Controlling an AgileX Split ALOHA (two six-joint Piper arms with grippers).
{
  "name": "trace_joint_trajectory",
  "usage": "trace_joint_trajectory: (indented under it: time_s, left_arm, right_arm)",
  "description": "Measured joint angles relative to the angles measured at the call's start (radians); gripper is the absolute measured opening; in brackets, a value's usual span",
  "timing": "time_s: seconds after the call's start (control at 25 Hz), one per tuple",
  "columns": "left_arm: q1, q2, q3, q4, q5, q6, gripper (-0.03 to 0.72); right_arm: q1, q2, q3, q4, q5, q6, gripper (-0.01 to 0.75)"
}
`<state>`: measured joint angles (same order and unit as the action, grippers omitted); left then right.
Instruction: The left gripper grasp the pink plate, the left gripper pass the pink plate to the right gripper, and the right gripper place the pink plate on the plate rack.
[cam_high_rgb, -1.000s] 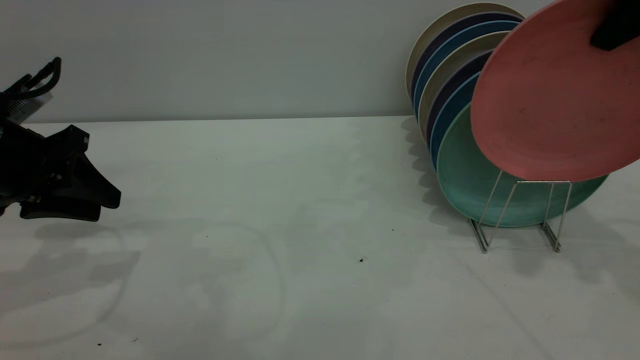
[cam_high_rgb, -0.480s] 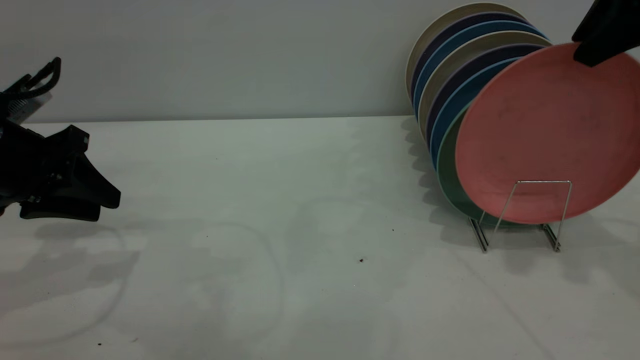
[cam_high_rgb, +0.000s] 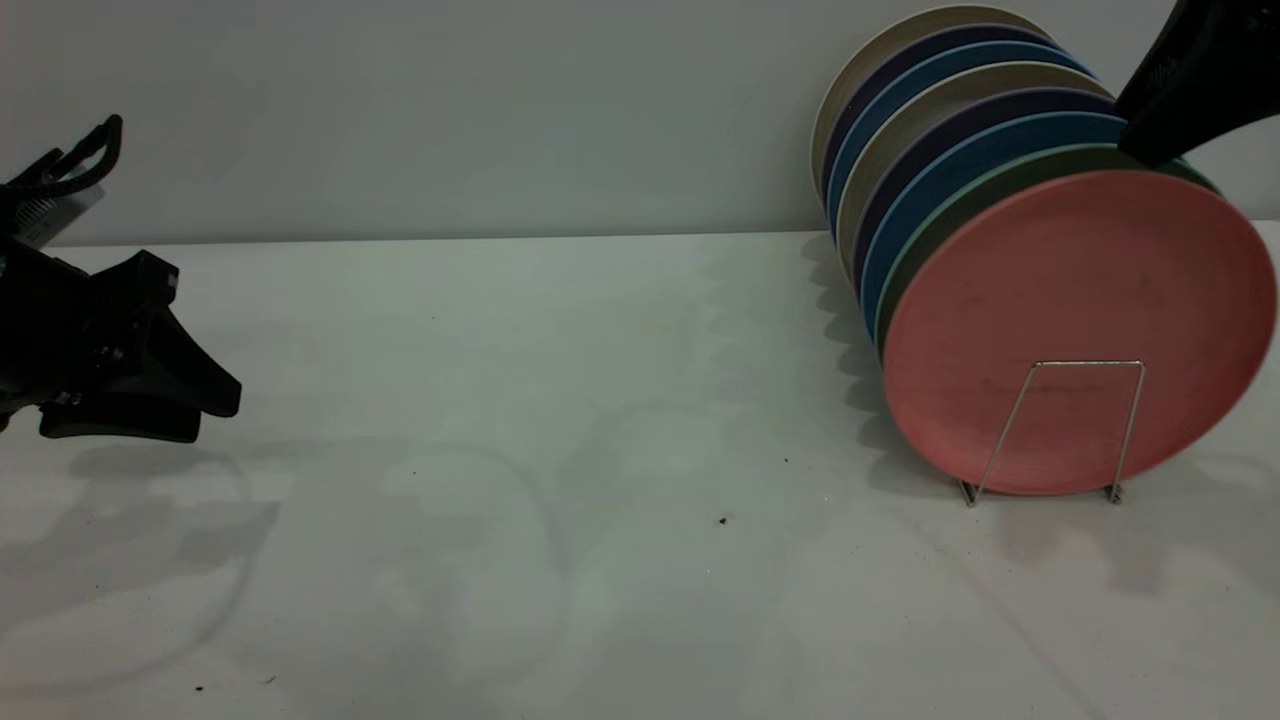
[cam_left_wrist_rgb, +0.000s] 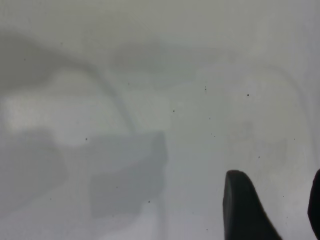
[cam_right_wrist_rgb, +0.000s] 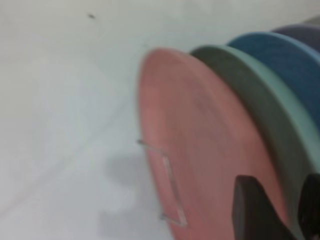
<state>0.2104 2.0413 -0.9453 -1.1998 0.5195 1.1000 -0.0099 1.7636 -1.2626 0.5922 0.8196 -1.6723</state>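
1. The pink plate (cam_high_rgb: 1078, 330) stands on edge in the plate rack (cam_high_rgb: 1060, 425), behind its front wire loop.
2. A green plate (cam_high_rgb: 960, 200) leans just behind it, with more plates farther back.
3. The right end effector (cam_high_rgb: 1185, 90) is above the plates' top rims, its fingers (cam_right_wrist_rgb: 252, 210) apart.
4. The left end effector (cam_high_rgb: 135, 395) hangs at the surface's (cam_high_rgb: 500, 450) far left edge, fingers apart, holding nothing.

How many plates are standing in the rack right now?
8: the pink plate in front, then green, blue, purple, beige, blue, purple, cream.

plain grey wall (cam_high_rgb: 400, 110), white table (cam_high_rgb: 560, 420)
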Motion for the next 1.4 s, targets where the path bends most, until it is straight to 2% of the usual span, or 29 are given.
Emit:
trace_joint_trajectory:
  time_s: [0.16, 0.32, 0.4, 0.52, 0.72, 0.84, 0.96, 1.2, 1.4]
  left_arm:
    - [0.000, 0.000, 0.000, 0.000, 0.000, 0.000, 0.356]
    - [0.000, 0.000, 0.000, 0.044, 0.000, -0.021, 0.356]
    - [0.000, -0.004, 0.000, 0.133, -0.008, -0.086, 0.356]
    - [0.000, -0.048, 0.000, 0.320, -0.026, -0.238, 0.356]
    - [0.000, -0.231, 0.000, 0.667, -0.023, -0.525, 0.356]
    - [0.000, -0.350, 0.000, 0.852, 0.053, -0.686, 0.356]
    - [0.000, -0.473, 0.001, 0.972, 0.154, -0.799, 0.356]
    - [0.000, -0.740, 0.005, 1.046, 0.315, -0.870, 0.356]
    - [0.000, -0.938, 0.089, 1.008, 0.331, -0.864, 0.356]
  right_arm:
    - [0.000, 0.000, 0.000, 0.002, 0.054, 0.143, 0.244]
    - [0.000, -0.001, 0.000, 0.025, 0.064, 0.606, 0.244]
    - [0.000, -0.004, 0.000, 0.015, 0.080, 0.824, 0.244]
    - [0.000, -0.021, 0.000, -0.008, 0.130, 0.996, 0.244]
    - [0.000, -0.066, 0.000, -0.140, 0.226, 1.162, 0.245]
    - [0.000, -0.096, 0.000, -0.265, 0.314, 1.269, 0.260]
    - [0.000, -0.151, 0.019, -0.357, 0.377, 1.336, 0.284]
    - [0.000, -0.391, 0.170, -0.375, 0.388, 1.352, 0.294]
    - [0.000, -0.614, 0.288, -0.370, 0.397, 1.332, 0.295]
